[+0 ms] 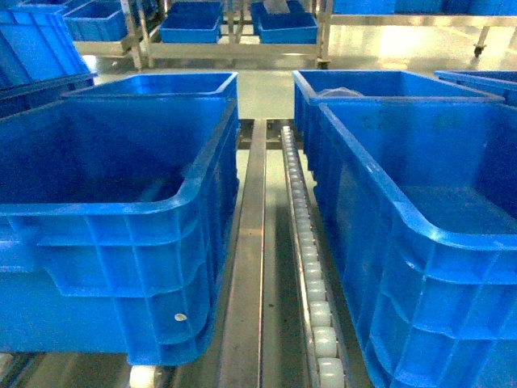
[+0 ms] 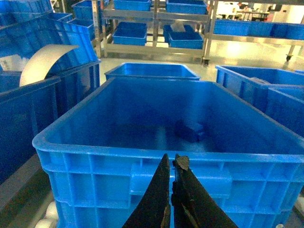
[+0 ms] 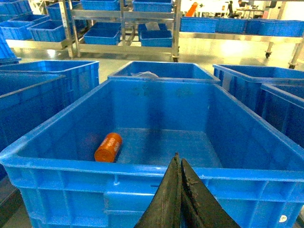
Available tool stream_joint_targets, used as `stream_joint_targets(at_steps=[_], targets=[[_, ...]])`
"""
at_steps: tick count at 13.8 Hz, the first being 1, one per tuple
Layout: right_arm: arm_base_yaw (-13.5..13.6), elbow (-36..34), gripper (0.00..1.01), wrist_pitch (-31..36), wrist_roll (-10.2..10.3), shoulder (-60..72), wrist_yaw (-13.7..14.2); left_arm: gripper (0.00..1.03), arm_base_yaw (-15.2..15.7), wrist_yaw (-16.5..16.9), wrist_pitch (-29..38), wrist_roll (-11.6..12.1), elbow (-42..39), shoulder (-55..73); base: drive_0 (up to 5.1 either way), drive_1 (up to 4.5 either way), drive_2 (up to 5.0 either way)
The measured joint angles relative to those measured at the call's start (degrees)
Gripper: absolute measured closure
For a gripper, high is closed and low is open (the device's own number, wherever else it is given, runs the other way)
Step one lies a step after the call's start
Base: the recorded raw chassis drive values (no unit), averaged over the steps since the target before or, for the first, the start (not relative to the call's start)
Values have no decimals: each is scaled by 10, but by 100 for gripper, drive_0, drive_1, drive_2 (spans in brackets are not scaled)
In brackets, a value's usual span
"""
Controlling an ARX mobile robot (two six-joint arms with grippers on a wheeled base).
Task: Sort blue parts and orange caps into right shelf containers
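Note:
Two large deep blue crates fill the head view, one on the left (image 1: 97, 212) and one on the right (image 1: 420, 222); neither gripper shows there. In the left wrist view my left gripper (image 2: 173, 159) is shut with nothing in it, just outside the near wall of a crate (image 2: 118, 154). A blue part (image 2: 190, 130) lies on that crate's floor. In the right wrist view my right gripper (image 3: 177, 157) is shut and holds nothing, in front of a crate's near rim (image 3: 95, 166). An orange bottle or can (image 3: 108, 147) lies on its side at the left of that crate's floor.
A metal rail and a white roller track (image 1: 311, 275) run between the two crates. More blue crates (image 1: 371, 85) stand behind them. Steel shelves (image 1: 234, 40) with shallow blue bins line the far side. A curved white sheet (image 2: 45, 59) sticks out of a crate at the left.

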Motion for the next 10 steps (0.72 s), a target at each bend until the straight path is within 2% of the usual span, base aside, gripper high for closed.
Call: stream_joint_targets(at_steps=[1,2,3,7,8,10], targets=[[0,0,100,-39,0,-28,0,101,0,0,-9,0,0,-10,0,0,0],[0,0,100,-108,0,-87,0,101,0,-1,-82,0,0,-56,0,0,0],[0,2,100,-94,0,-99,1,101,0,1,-107,0,0,-106,0,0,0],[0,0,100,-105,0,-99,2,101,0,1,-110,1,0,-104,0,0,0],[0,0,97,-105,0,-99,2,97,0,1,-110,0,0,-104,0,0,0],[0,0,70,-105,0,-99,2,72,0,1,-110,1,0,-104,0,0,0]])
